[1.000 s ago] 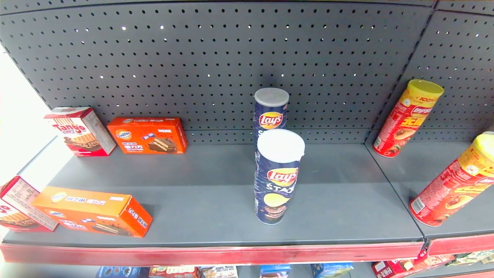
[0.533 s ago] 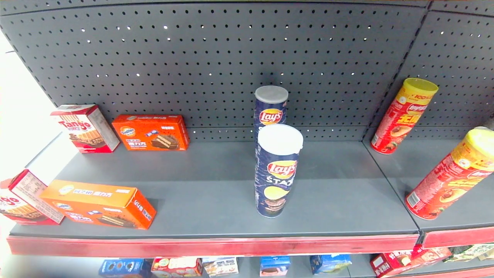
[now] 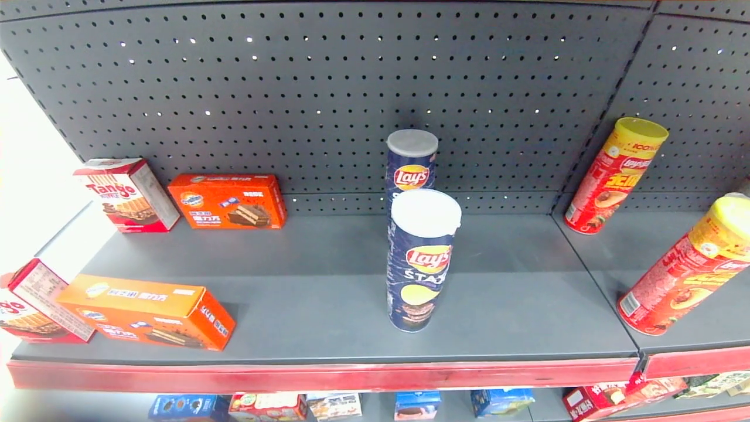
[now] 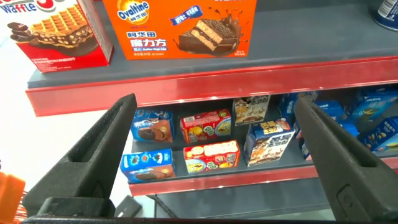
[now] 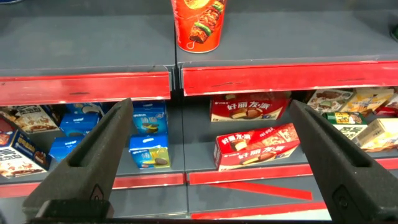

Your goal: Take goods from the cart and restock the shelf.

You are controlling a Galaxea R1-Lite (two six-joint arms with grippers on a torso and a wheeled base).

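Note:
Two tall blue chip cans stand upright mid-shelf, one at the front [image 3: 422,264] and one behind it [image 3: 411,164] against the pegboard. The grey shelf [image 3: 316,305] also holds orange chocolate boxes [image 3: 146,310] [image 3: 227,201] and red wafer boxes [image 3: 126,194] [image 3: 35,305] at its left. My left gripper [image 4: 214,102] is open and empty, in front of the red shelf edge [image 4: 249,78] below an orange box [image 4: 180,28]. My right gripper [image 5: 211,104] is open and empty too, facing the red edge [image 5: 280,78] under a red can [image 5: 198,25].
Two red cans with yellow lids [image 3: 615,176] [image 3: 682,275] stand on the right shelf section. The lower shelf holds several small snack boxes [image 4: 205,124] [image 5: 249,106]. Bare shelf surface lies either side of the blue cans.
The head camera has shifted slightly, so the whole shelf sits a little higher in the picture. The goods themselves have not moved.

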